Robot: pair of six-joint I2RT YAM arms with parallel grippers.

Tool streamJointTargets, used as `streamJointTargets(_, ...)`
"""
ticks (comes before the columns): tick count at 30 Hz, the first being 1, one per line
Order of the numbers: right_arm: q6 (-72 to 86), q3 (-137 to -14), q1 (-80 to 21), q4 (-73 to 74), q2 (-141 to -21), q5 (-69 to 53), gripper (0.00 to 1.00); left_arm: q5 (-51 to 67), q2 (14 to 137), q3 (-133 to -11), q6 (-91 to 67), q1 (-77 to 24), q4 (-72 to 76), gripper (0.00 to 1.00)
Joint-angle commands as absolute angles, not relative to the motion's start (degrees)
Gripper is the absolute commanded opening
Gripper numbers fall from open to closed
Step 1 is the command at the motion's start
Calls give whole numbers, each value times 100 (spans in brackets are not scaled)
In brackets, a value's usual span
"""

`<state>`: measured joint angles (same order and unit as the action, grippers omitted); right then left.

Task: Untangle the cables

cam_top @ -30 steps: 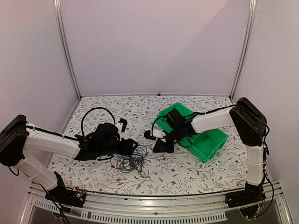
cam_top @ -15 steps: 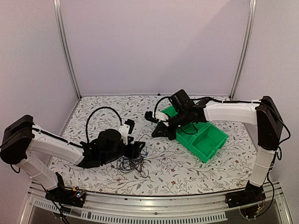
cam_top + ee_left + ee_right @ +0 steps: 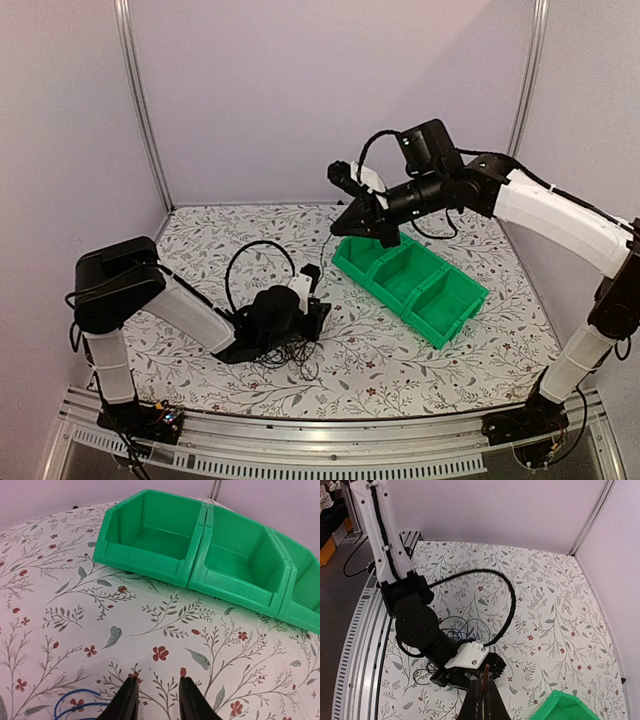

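Note:
The cables point(image 3: 283, 352) lie as a loose dark tangle on the floral table, just in front of my left gripper point(image 3: 318, 312). That gripper is low over the table. In the left wrist view its jaws point(image 3: 157, 690) stand apart over bare cloth, and a blue cable loop point(image 3: 75, 701) lies to their left. My right gripper point(image 3: 346, 227) is raised high above the green bin's left end. In the right wrist view it point(image 3: 485, 682) is shut on a thin reddish-brown cable end point(image 3: 485, 672), and the tangle point(image 3: 454, 630) shows far below, partly hidden by the left arm.
A green three-compartment bin point(image 3: 372, 283) stands at the right of the table, close ahead of the left gripper point(image 3: 150, 562). The left arm's thick black hose point(image 3: 510, 600) arches over the table. Metal frame posts and pale walls stand behind and at the sides.
My right arm has risen from table level to high over the bin, its jaws closing early on. My left arm has slid right, and its jaws have narrowed.

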<state>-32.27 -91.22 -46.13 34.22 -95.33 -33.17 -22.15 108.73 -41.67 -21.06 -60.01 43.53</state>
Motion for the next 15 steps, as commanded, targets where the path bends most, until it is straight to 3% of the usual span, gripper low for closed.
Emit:
streamJointTargets(1,-3254,-10104,-4466,3567,-8780,-3241,0,-2115,11344,-4389,-2518,-6048,4774,27)
streamJointTargets(8,-2890,-11590,-3354,3500,-8614,-3676,0,-2063,11901,-4364,-2904,-6055,5088,23)
streamJointTargets(15,-2538,-11633,-2488,3066,-8515,-3590,0,-2034,12129,-4155,-3162,-6047,5542,27)
